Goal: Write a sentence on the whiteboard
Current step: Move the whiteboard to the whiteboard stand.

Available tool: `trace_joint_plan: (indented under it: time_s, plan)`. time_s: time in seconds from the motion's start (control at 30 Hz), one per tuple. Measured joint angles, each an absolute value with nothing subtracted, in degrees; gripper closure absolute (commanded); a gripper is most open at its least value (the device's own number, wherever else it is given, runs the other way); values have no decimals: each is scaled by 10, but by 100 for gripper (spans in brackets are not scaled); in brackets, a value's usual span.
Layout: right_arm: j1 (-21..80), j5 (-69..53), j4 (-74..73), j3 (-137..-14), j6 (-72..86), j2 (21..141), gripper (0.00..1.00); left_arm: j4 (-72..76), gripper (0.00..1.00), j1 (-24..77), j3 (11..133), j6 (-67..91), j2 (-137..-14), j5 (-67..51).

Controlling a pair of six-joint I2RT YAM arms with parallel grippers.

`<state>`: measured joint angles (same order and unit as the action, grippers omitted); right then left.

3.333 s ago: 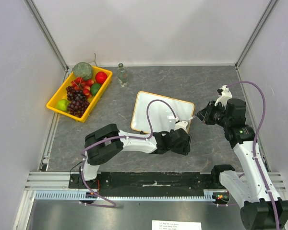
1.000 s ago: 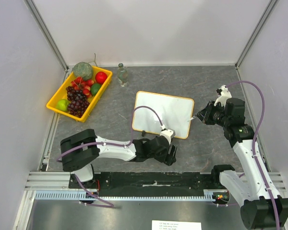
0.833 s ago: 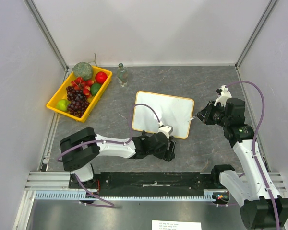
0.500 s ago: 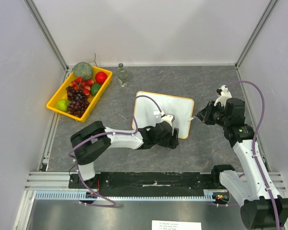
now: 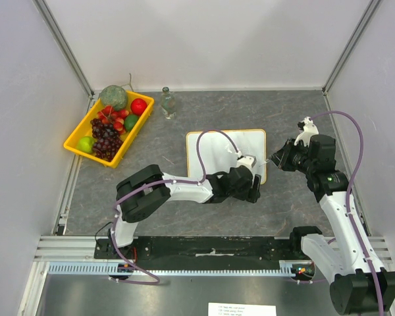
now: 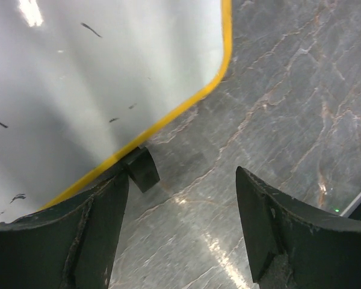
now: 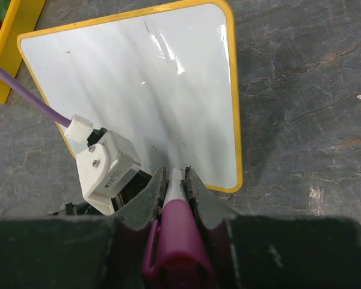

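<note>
Risk: left fingers (image 6: 78,235) — spread at the whiteboard (image 5: 214,161) edge — could shove it while right fingers (image 7: 207,208), pinching the marker (image 7: 175,241), write.

Nothing legible shows anywhere. A white label (image 5: 241,309) lies at the near edge of the top view, below the arm bases, and carries a few lines of dark print too small to read. The whiteboard (image 5: 218,157) bears only some short dark strokes and specks, clearest in the left wrist view (image 6: 78,78), and they form no letters or numbers.
</note>
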<state>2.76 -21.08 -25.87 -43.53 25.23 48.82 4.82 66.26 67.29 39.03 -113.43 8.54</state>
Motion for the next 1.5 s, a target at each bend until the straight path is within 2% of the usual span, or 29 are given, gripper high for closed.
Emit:
trace_joint_plan:
  time_s: [0.2,0.37,0.63,0.9,1.0,1.27,1.5]
  plan:
    - [28,-209,-261,-435,252,488,100,55,22,674,689,392,-1148,83]
    - [28,-209,-262,-435,252,488,100,58,21,682,645,396,-1113,88]
    - [27,-229,-263,-435,252,488,100,-54,21,717,536,397,-970,110]
    - [28,-248,-272,-443,249,480,100,-186,19,698,532,378,-795,139]
    - [30,-248,-280,-455,244,474,100,-217,18,645,531,359,-729,113]
    - [93,-235,-286,-465,242,447,100,-221,17,408,510,317,-627,-18]
    - [212,-188,-273,-451,251,444,100,-95,18,196,340,330,-601,-234]
